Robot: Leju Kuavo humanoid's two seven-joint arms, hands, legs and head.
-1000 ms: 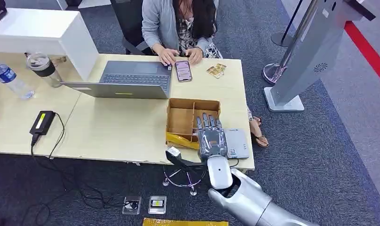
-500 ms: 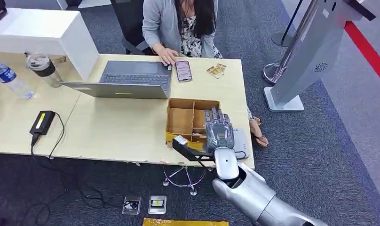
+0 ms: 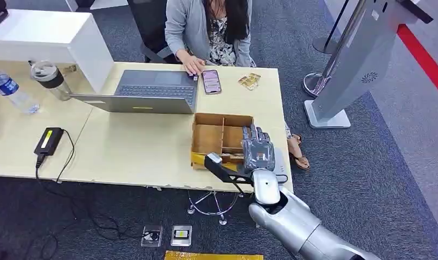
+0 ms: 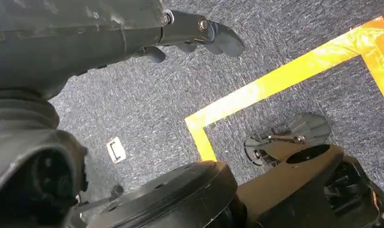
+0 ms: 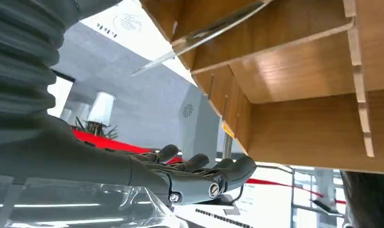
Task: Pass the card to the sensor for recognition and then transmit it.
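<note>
My right hand lies flat, fingers stretched out and thumb out to the side, low over the table's near right corner. It covers most of a flat white sensor pad that sits just right of an open wooden divided box. I see no card in the hand. In the right wrist view its dark fingers reach out beside the wooden box, where a thin pale card edge sticks out of a slot. A few yellow cards lie at the far edge. My left hand hangs over the carpet, holding nothing.
A person sits at the far side with a hand near a phone and a laptop. A bottle, a cup and a power adapter lie on the left. A grey kiosk stands on the right.
My right hand has slid to the right and a little forward, from over the box's front edge to over the white sensor pad. The person has drawn one hand back from the phone.
</note>
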